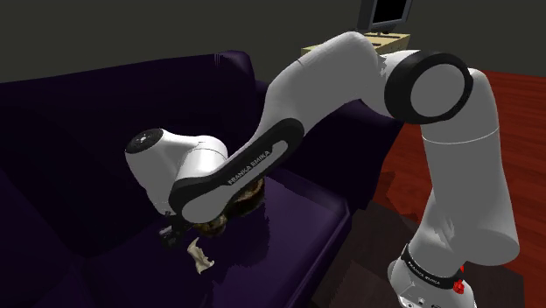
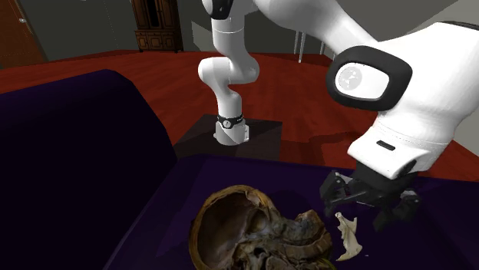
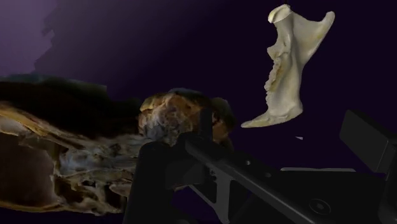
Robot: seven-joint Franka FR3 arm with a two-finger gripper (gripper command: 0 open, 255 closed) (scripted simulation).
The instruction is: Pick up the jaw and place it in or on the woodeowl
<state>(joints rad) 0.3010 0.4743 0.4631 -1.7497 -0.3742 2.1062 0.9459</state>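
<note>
Closest to the wrist camera, the black gripper point(image 3: 286, 143) stands released, its two fingers well apart with nothing between them. The jawbone point(image 3: 289, 63) lies just beyond the fingertips, untouched, on the dark purple sofa seat point(image 3: 127, 44). The hollow brown bowl point(image 3: 76, 159) sits on the other side of one finger from it. The bone's long axis runs away from the hand, roughly across the line on which the fingers would close, so the coming move looks like a short advance and descent rather than a wrist turn.

In the second exterior view the gripper point(image 2: 367, 205) hangs at the lower right of the frame, just above the jawbone point(image 2: 347, 236), which rests just beside the bowl point(image 2: 230, 222) at bottom centre. The jawbone is pale matte ivory, thin and curved, flaring at one end, with a jagged toothed edge. The bowl is rough, mottled and thick-walled. The seat is smooth and faintly glossy.
</note>
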